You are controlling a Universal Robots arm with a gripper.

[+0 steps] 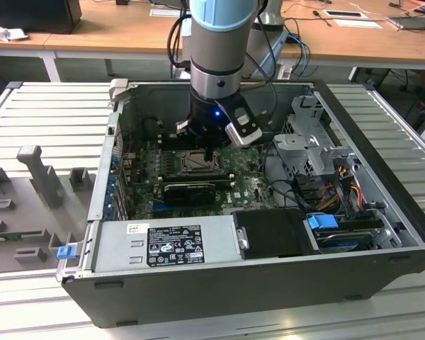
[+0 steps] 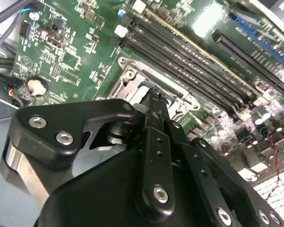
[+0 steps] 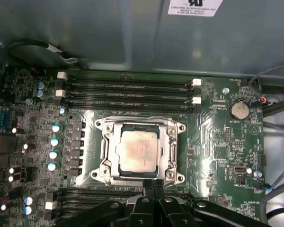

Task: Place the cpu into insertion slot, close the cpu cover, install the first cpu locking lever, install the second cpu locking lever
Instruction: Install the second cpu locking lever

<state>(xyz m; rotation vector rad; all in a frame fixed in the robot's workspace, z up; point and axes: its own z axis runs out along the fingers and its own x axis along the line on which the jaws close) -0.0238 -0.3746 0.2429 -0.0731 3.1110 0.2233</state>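
Observation:
The cpu (image 3: pixel 138 149), a pale silver square chip, lies flat in the insertion slot (image 3: pixel 100 176) on the green board. The cpu cover (image 3: pixel 111 147), a silvery frame plate, lies down around the chip, which shows through its window. My gripper (image 3: pixel 154 182) is shut, its two black fingers pressed together, with the tips at the edge of the socket. In the second wrist view the gripper (image 2: pixel 154 96) points down at the socket's metal frame (image 2: pixel 132 75). From the exterior view the gripper (image 1: pixel 210 154) hangs low inside the computer case, right over the socket (image 1: pixel 191 164).
Long black memory slots (image 3: pixel 128 87) run on both sides of the socket. A black graphics card (image 1: pixel 190 190) lies just in front of it. The power supply (image 1: pixel 166 241), a drive cage (image 1: pixel 312 142) and loose cables (image 1: pixel 340 185) crowd the case (image 1: pixel 99 191).

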